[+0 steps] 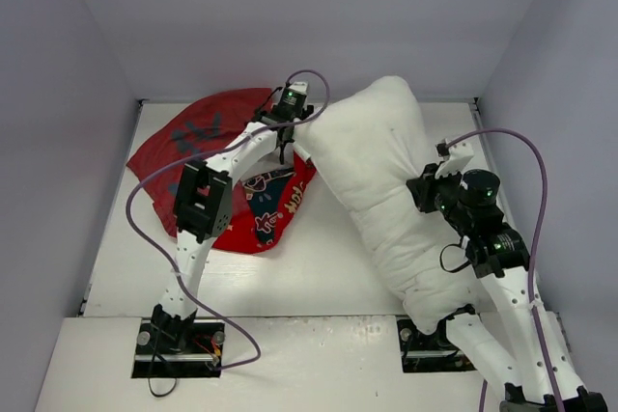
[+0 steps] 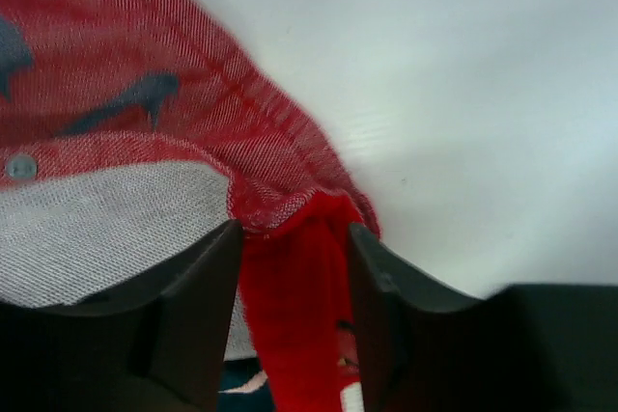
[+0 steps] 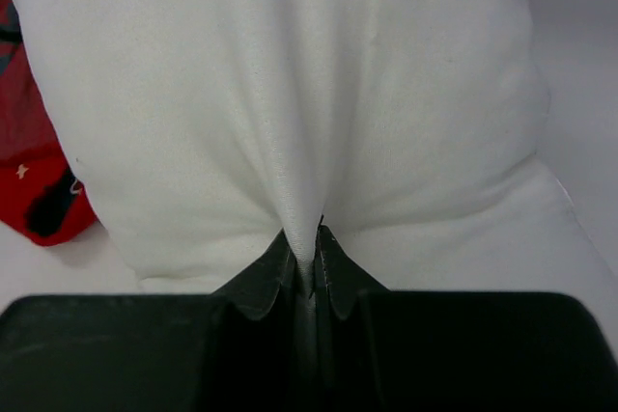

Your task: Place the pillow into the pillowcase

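1. Your left pincer (image 2: 294, 229) is partly open. A fold of the red pillowcase (image 1: 208, 132) sits between its two fingers (image 2: 203, 287). The cloth fills the gap, but you cannot tell if the fingers are squeezing it.
2. Your right pincer (image 3: 307, 238) is shut tight on the pillow (image 1: 377, 171). It pinches a thin ridge of the white cloth, and the cloth pulls into a fold there.
3. From the top, the pillowcase lies crumpled on the surface (image 1: 319, 277) at about 10 o'clock. Its grey-white inside shows in the left wrist view, next to the red edge.
4. The pillow is big and puffy. It stretches from about 12 o'clock down to about 5 o'clock, and its near end is by the base of your right arm.
5. The far corner of the pillow touches the pillowcase on its 3 o'clock side. Your left pincer is right there, pointing down at the red edge.
6. Your right pincer is on the 3 o'clock side of the pillow, about halfway along it.
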